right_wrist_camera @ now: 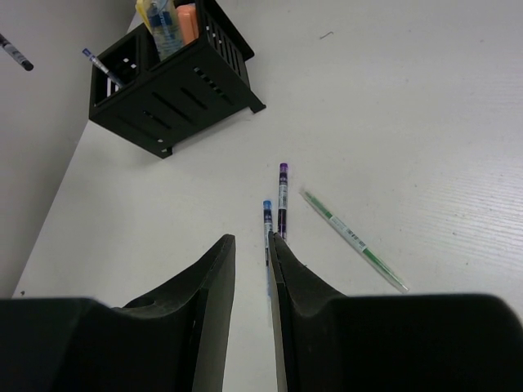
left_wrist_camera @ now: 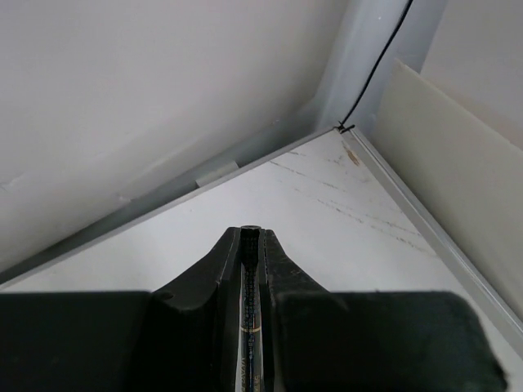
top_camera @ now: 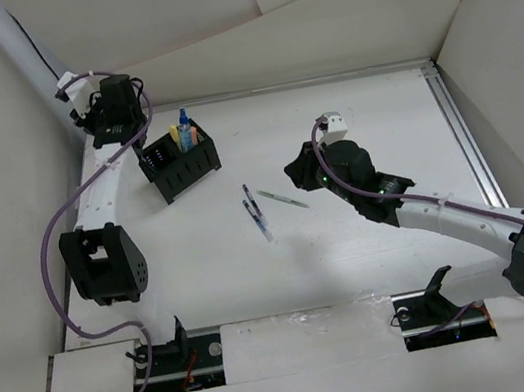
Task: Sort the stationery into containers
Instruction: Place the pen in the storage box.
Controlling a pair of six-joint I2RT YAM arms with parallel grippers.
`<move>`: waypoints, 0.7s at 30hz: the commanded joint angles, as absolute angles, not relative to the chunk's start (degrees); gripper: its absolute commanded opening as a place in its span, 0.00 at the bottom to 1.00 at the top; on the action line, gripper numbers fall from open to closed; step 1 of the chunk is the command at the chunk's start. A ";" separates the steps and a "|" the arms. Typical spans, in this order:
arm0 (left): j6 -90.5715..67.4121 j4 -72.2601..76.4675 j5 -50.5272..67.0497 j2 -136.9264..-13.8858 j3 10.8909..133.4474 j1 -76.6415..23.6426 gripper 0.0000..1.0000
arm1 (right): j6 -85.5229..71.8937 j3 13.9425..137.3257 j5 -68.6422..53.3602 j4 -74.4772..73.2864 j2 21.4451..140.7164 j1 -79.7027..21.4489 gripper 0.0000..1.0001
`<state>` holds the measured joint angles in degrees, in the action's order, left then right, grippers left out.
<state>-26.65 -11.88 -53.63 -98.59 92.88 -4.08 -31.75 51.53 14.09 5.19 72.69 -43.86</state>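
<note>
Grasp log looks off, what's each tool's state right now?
Left tool: closed on a dark pen.
Right tool: open, holding nothing.

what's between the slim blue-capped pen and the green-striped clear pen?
A slim purple-capped dark pen, close beside the blue-capped pen; bare white table separates it from the green-striped pen. Clearest in the right wrist view.

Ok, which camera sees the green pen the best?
The right wrist view: the green pen lies whole and large on the table, its green stripe clear. The top external view shows the green pen only as a thin pale sliver. The left wrist view misses it entirely.
</note>
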 commanded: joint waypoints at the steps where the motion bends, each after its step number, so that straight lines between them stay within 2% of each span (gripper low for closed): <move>1: -21.89 -4.84 -58.10 -98.53 92.99 -4.39 0.00 | -31.64 51.33 13.62 8.44 71.71 -43.86 0.29; 8: -14.95 3.59 -62.13 -104.32 94.05 -5.98 0.00 | -31.64 51.86 13.62 8.44 72.86 -44.38 0.29; 21: -14.85 8.78 -61.61 -109.69 93.52 -7.12 0.00 | -31.11 51.86 14.24 8.44 72.25 -44.38 0.29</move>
